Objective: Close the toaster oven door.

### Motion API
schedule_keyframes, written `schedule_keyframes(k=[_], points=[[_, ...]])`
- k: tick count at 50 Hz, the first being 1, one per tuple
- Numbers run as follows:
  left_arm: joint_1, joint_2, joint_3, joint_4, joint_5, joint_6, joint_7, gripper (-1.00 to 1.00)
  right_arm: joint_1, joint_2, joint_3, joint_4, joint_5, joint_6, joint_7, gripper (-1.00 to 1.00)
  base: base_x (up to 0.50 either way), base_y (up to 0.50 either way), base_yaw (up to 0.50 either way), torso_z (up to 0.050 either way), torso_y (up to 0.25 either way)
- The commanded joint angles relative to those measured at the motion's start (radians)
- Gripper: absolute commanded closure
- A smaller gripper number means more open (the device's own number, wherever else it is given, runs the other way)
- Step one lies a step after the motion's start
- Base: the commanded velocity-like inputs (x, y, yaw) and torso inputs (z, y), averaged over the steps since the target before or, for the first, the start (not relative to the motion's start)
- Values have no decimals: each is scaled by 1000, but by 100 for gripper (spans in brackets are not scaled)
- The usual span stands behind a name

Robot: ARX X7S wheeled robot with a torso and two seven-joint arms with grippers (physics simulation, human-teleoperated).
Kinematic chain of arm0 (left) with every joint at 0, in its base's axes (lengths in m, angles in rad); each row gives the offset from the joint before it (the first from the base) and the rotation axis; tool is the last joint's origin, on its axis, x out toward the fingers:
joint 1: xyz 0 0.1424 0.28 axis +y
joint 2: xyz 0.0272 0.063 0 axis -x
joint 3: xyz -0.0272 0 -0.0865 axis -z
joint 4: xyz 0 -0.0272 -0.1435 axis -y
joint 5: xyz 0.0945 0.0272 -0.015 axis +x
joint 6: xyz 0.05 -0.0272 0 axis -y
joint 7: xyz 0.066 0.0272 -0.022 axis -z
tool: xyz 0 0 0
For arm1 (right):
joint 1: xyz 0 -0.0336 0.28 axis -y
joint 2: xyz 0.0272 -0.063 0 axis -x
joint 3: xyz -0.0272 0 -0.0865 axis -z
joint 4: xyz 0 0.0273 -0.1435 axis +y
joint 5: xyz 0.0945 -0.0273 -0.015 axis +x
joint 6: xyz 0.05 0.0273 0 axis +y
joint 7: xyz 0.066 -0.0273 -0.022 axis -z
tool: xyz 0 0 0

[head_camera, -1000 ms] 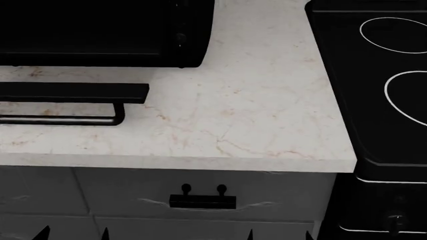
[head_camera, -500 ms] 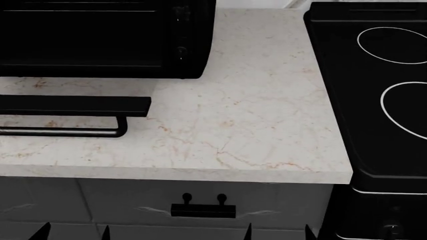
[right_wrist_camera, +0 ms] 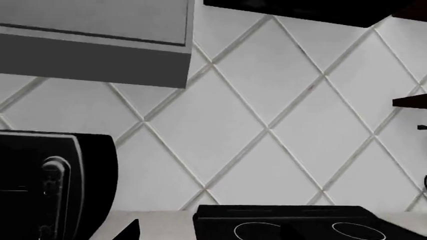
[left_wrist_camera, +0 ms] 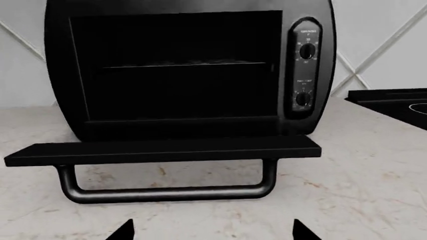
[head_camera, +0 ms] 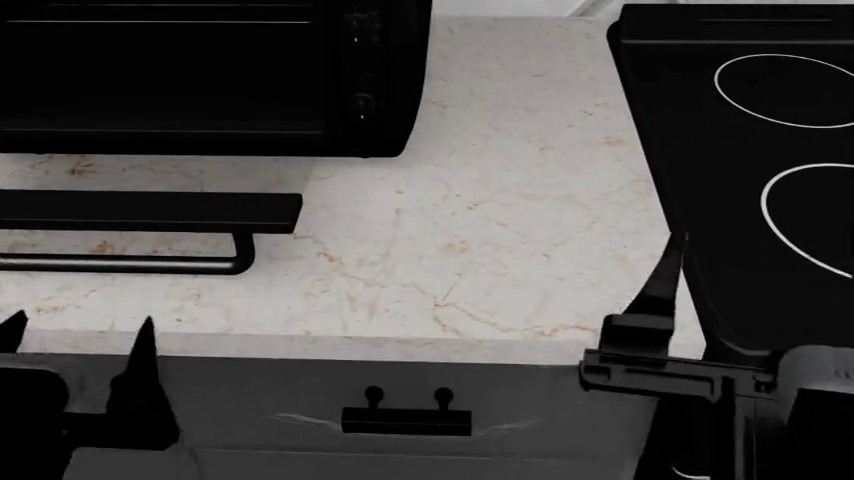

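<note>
the toaster oven [head_camera: 214, 75] sits at the back left of the pale marble desk [head_camera: 507, 230], a glossy black box with a narrow panel of small knobs [left_wrist_camera: 305, 75] on its right side. the toaster oven door [head_camera: 147, 211] is folded fully down, lying flat and level just above the desk in front of the oven's dark cavity, still attached along the oven's lower front edge. its long tubular bar handle [left_wrist_camera: 167, 191] hangs below the door's outer edge in the left wrist view, close to the desk surface. inside the cavity a thin rack line [left_wrist_camera: 187, 64] runs across.

the left gripper [head_camera: 74, 345] is at the near edge of the desk, below and in front of the open door, apart from it. its fingers [head_camera: 140, 345] show as two dark tips set apart, released and holding nothing; the left wrist view shows the same two tips spread wide beneath the handle without touching it.

the right gripper [head_camera: 661, 300] rises at the desk's front right corner, beside the flat black stove [head_camera: 747, 150] with white ring outlines. only one of its fingers [head_camera: 663, 275] is clearly seen, so whether they are released or clenched cannot be told. the right wrist view looks toward a white diamond-tiled wall [right_wrist_camera: 267, 125].

a short black drawer handle [head_camera: 407, 415] sits on the cabinet front below the desk.
</note>
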Motion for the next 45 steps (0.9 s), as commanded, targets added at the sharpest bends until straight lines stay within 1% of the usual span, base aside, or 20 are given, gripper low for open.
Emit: schedule_keyframes(k=[1,2,3,7,9,12,14,20,25,28,31,33,35,37,40,45], points=[[-157,-96,-55,147,-71,-260,11,-100,236,248,188,-391,294,384,157,-100,0,0,0,0,0],[-167,-101,-59,154,-78,-276,14,-100,245,333,186,-391,401,371,256,-100,0,0,0,0,0],[-187,-111,-67,156,-90,-309,18,-100,252,389,192,-391,480,363,322,-100,0,0,0,0,0],[-226,-133,-77,162,-108,-350,30,-100,238,535,217,-391,657,291,486,-100,0,0,0,0,0],[-245,-140,-68,173,-112,-363,35,-100,227,577,196,-390,684,245,537,-100,0,0,0,0,0],[-272,-140,-58,183,-127,-392,41,-100,207,580,162,-379,650,224,537,-100,0,171,0,0,0],[-285,-140,-44,172,-124,-396,42,-100,202,583,158,-372,648,221,538,-100,0,500,0,0,0],[-325,-148,-15,156,-124,-404,55,-100,214,576,88,-345,606,221,537,-100,0,500,0,0,0],[-293,-152,-36,157,-134,-357,74,-100,282,600,64,-364,653,268,574,-100,0,500,0,0,0],[-284,-163,-47,218,-153,-398,70,-100,313,622,60,-382,694,287,602,-100,0,500,0,0,0],[-301,-171,-79,263,-179,-450,62,-100,311,657,61,-389,725,260,635,-100,0,500,0,0,0],[-312,-173,-78,274,-183,-469,57,-100,299,663,50,-386,716,238,639,-100,0,500,0,0,0],[-299,-177,-69,269,-176,-453,61,-100,261,673,55,-386,698,210,634,-100,0,500,0,0,0],[-301,-175,-65,266,-177,-452,60,-100,245,700,69,-388,718,190,654,-100,0,500,0,0,0],[-296,-180,-53,260,-168,-442,61,-100,214,720,59,-387,709,153,669,-100,0,500,0,0,0],[-276,-188,-39,241,-148,-402,63,-100,195,721,36,-379,681,120,661,-100,0,500,0,0,0]])
